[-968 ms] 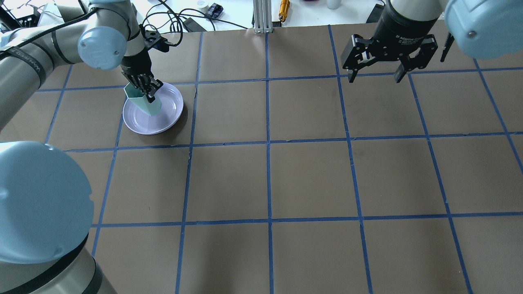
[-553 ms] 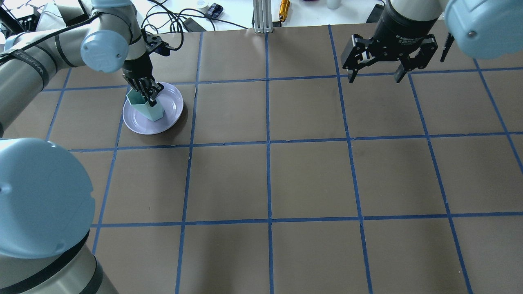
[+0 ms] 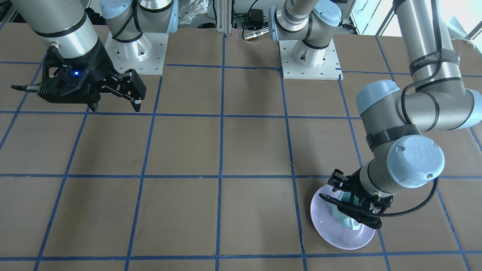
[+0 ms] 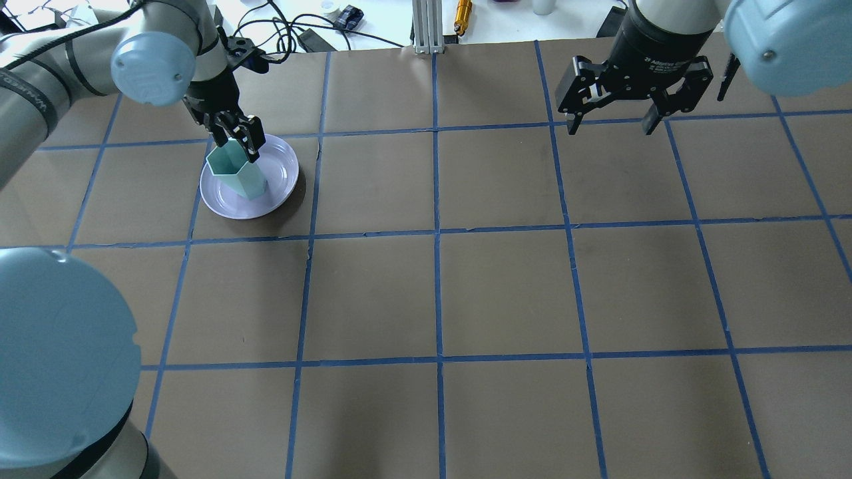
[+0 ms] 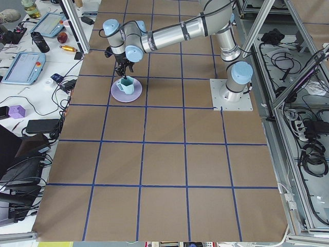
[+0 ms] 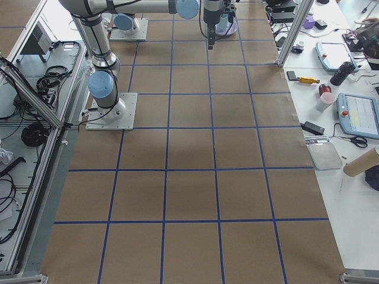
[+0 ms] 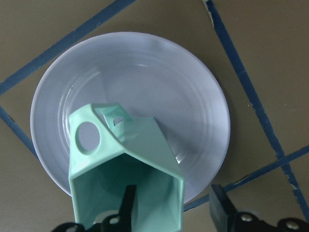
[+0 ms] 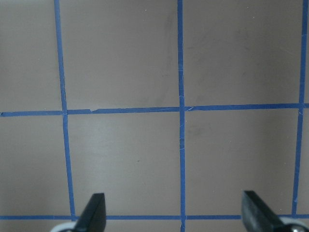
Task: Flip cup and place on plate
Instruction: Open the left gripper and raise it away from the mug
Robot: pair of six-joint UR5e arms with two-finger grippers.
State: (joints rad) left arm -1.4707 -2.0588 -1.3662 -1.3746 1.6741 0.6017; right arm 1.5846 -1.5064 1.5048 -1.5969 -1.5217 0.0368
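The pale mint-green cup [image 4: 238,171] stands upright, mouth up, on the lavender-white plate [image 4: 279,174] at the table's far left. My left gripper [image 4: 243,140] hovers just over the cup's rim. In the left wrist view the cup [image 7: 130,154] fills the lower left of the plate [image 7: 193,87]. One finger [image 7: 128,208] sits inside the cup and the other [image 7: 217,208] outside, both apart from the wall, so the gripper [image 7: 171,210] is open. My right gripper [image 4: 612,123] is open and empty above bare table at the far right.
Blue tape lines [image 4: 436,233] grid the brown table. Cables [image 4: 279,33], a metal post [image 4: 426,26] and an orange tool [image 4: 462,13] lie beyond the far edge. The right wrist view shows only table and tape [image 8: 181,108].
The left gripper brought the tilted cup down upright onto the plate, then let go and opened. Its wrist drew back and up. The right arm has not moved.
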